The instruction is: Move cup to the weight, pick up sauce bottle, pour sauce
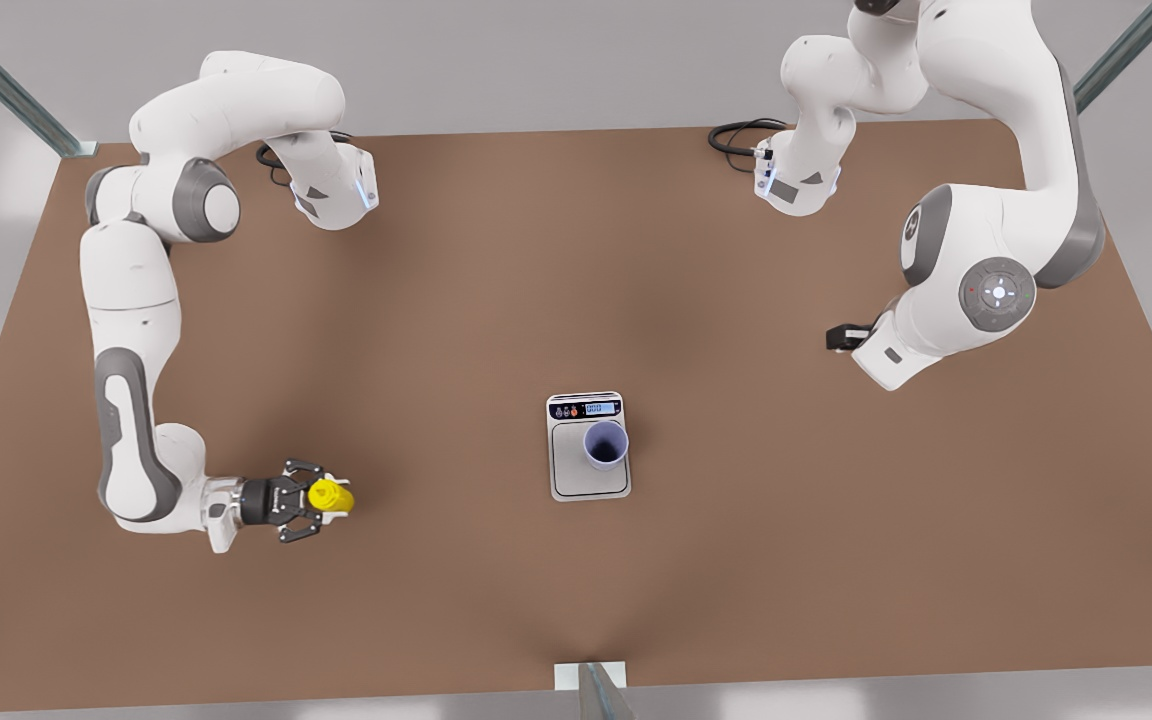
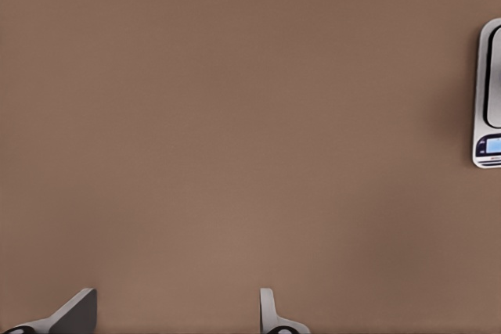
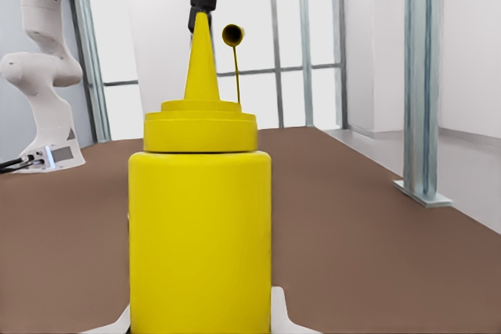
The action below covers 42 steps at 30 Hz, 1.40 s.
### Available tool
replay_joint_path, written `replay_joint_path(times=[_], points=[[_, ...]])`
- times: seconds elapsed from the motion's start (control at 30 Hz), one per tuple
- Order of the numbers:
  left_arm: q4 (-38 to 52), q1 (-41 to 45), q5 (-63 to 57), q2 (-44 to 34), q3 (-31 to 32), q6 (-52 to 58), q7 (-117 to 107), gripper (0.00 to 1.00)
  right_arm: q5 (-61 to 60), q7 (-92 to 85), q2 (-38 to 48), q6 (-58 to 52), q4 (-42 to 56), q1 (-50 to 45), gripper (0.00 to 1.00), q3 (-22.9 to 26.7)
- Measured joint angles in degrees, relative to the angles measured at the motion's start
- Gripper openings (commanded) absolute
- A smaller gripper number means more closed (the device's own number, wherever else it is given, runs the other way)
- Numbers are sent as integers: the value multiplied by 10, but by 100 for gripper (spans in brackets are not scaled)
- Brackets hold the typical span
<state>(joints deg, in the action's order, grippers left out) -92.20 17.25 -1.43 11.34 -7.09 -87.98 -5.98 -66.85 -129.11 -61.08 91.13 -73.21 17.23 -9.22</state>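
Lavender cup point(image 1: 605, 445) on one weight point(image 1: 588, 445); right claw point(image 1: 321, 500) clasping one sauce bottle point(image 1: 330, 496); left claw point(image 2: 176, 314) spread, waiting.

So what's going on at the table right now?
The cup already stands on the kitchen scale. The right gripper, at the front view's left, has its fingers on either side of the upright yellow sauce bottle, held up off the table. The left gripper hangs open over bare table beside the scale, waiting. No sauce poured yet.
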Motion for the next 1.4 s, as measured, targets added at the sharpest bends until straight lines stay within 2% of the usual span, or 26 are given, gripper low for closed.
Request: replay_joint_path(times=[0.03,0.4,0.53,0.63,0.8,0.87,0.9,1.0,1.03,1.07,1.1,1.4], points=[[-1,-1,-1,2,0,1,0,100,0,0,0,0,0,0,61,0],[-1,0,-4,2,1,18,-4,100,-20,-56,-22,2,4,-2,62,0],[0,17,-5,13,1,16,-29,100,-20,-80,-22,4,6,-3,62,0],[0,67,-21,8,1,23,-79,100,-19,-84,-29,5,6,-3,62,0],[0,58,-38,9,0,25,-85,100,-19,-84,-35,5,5,-3,63,0],[0,58,-40,9,0,25,-85,100,-19,-84,-36,5,5,-2,69,0],[0,57,-41,9,0,25,-85,100,-19,-84,-37,5,5,-2,76,0],[0,59,-43,8,1,27,-85,100,-19,-83,-38,9,5,-2,76,0],[0,60,-43,8,1,28,-85,100,-20,-83,-38,9,5,-2,80,0],[0,60,-43,8,1,28,-85,100,-21,-83,-38,9,5,-2,95,0],[0,59,-43,8,1,28,-85,100,-21,-83,-38,9,5,-2,100,0],[0,62,-44,8,1,28,-86,100,-22,-77,-38,9,3,-1,100,0]])
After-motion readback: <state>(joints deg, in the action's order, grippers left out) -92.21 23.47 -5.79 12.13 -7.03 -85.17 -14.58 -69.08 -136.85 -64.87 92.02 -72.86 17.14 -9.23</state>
